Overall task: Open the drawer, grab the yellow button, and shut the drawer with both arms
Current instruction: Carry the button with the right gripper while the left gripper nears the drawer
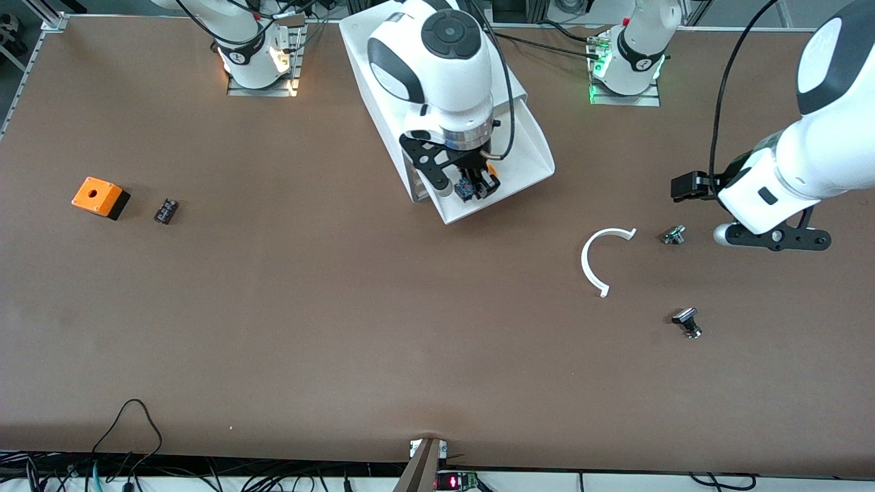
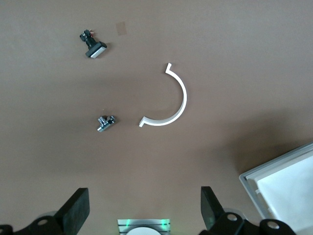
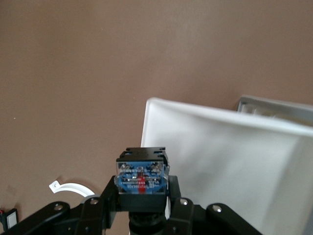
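The top drawer point(image 1: 526, 154) stands pulled out of the white cabinet point(image 1: 359, 41), which the right arm mostly hides. My right gripper point(image 1: 476, 184) is over the drawer's open front end, shut on the button point(image 1: 487, 182). The button's black and blue body point(image 3: 142, 176) sits between the fingers of my right gripper point(image 3: 142, 196), with the white drawer tray point(image 3: 220, 156) beside it. My left gripper point(image 1: 685, 186) is open and empty, waiting over the table toward the left arm's end. Its fingers point(image 2: 74, 210) stand wide apart in the left wrist view.
An orange box with a hole point(image 1: 99, 196) and a small black block point(image 1: 165, 210) lie toward the right arm's end. A white C-shaped strip point(image 1: 601, 260) and two small metal parts point(image 1: 674, 235) point(image 1: 687, 321) lie near the left gripper. They also show in the left wrist view point(image 2: 168, 98).
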### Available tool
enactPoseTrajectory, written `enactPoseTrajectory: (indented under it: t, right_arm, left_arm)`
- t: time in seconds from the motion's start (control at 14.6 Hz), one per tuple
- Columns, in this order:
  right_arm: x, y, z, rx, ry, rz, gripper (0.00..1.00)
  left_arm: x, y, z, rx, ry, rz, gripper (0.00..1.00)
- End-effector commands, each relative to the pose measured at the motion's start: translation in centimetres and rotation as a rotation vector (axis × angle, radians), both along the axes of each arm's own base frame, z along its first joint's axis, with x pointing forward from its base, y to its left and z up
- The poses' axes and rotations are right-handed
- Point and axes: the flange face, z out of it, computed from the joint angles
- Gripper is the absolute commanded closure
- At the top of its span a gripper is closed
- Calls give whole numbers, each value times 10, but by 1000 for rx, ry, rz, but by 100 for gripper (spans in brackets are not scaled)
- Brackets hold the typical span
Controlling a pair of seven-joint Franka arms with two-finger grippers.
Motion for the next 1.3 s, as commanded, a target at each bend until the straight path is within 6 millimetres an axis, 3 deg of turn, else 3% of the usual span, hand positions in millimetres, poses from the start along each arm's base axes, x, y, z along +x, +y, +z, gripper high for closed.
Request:
enactPoseTrajectory:
  t: [0.0, 0.14, 0.27, 0.55, 0.69, 0.82, 1.03, 1.24]
  right_arm:
    - [24, -43, 25, -28, 15, 141, 100]
    - [48, -89, 47, -35, 26, 300, 100]
    - [67, -131, 55, -55, 48, 478, 100]
    - [109, -223, 40, -134, 79, 690, 100]
    - [126, -268, 29, -166, 84, 791, 100]
    - [139, -317, 15, -192, 95, 864, 100]
    - [147, -392, -22, -222, 76, 925, 100]
    - [146, -435, -67, -238, 79, 933, 100]
  left_arm:
    - [-7, -28, 7, 43, -10, 87, 0]
    - [-4, -40, -12, 32, -19, 129, 0]
    - [2, -60, -43, -41, -45, 206, 0]
    - [-3, -116, -91, -90, -133, 266, 0]
    - [-19, -147, -123, -101, -140, 308, 0]
    - [-49, -187, -153, -81, -192, 239, 1]
    - [-66, -203, -174, -19, -214, 288, 1]
    - [-86, -220, -188, 10, -190, 341, 1]
